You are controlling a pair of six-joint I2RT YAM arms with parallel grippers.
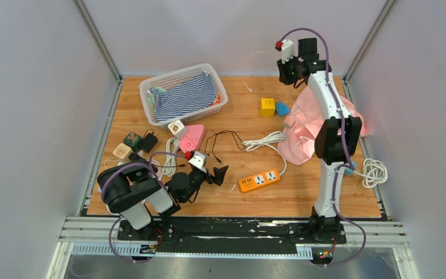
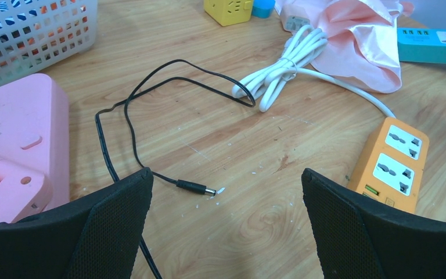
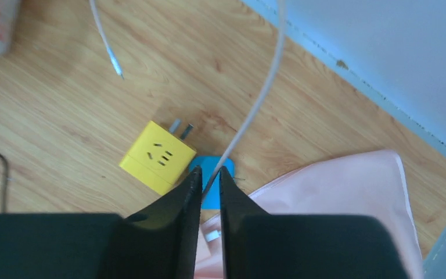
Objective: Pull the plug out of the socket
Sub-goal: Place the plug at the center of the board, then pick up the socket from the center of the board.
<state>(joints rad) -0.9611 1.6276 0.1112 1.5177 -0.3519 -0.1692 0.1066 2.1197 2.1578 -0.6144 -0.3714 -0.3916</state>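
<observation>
My right gripper [image 1: 288,74] is raised high over the back of the table. In the right wrist view its jaws [image 3: 210,174] are shut on a thin white cable [image 3: 250,110]; the cable's free end [image 3: 118,72] hangs loose. Below it lie a yellow cube socket [image 3: 158,157] [image 1: 267,106] with bare prongs and a blue piece [image 3: 212,189] [image 1: 282,108]. My left gripper [image 1: 213,174] [image 2: 225,174] is open and empty, low over the wood. A black cable's barrel plug [image 2: 196,187] lies between its fingers. An orange power strip [image 1: 259,181] [image 2: 392,165] with empty sockets lies to its right.
A coiled white cord [image 1: 264,140] [image 2: 284,67] runs to the orange strip. A pink cloth [image 1: 308,125] lies at the right, a teal power strip [image 2: 435,43] beside it. A white basket [image 1: 151,87] with striped cloth stands back left. A pink device [image 1: 191,138] and small adapters [image 1: 132,139] lie left.
</observation>
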